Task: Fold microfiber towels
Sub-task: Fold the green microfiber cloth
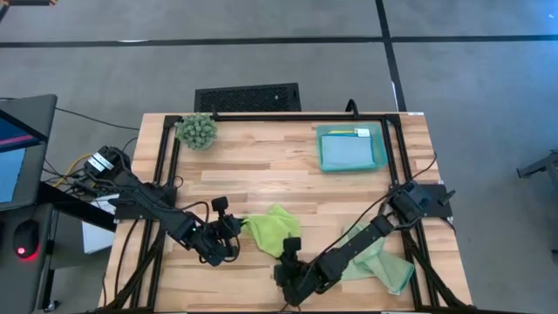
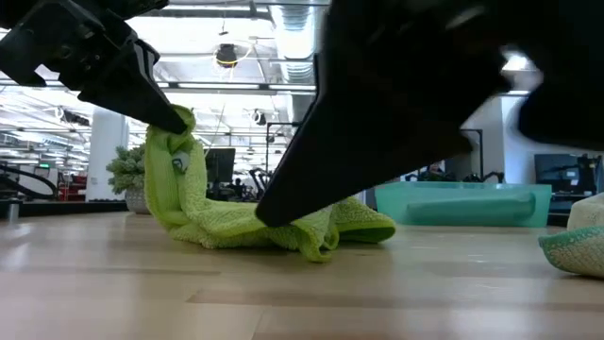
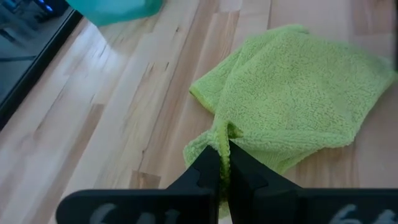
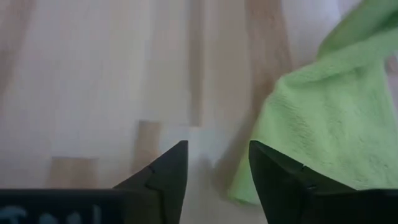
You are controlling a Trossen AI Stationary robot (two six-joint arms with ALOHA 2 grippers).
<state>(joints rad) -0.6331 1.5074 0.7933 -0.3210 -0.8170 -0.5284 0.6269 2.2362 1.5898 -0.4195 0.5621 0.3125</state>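
Towel corner pinched in the left gripper [image 3: 224,163], lime green towel [image 1: 272,228] crumpled between the two arms.

The left gripper's fingers are clamped tight on one edge of the lime green towel and hold that corner raised off the wooden table [image 1: 253,170], while the rest of the cloth lies bunched just ahead of it. The right gripper [image 4: 216,163] hangs low over bare wood with its fingers apart and nothing between them, the lime towel's edge just beside one finger. A pale sage green towel [image 1: 379,257] lies under and beside the right arm, behind that gripper. A teal tray [image 1: 350,146] sits well apart, holding a light blue towel [image 1: 347,153].
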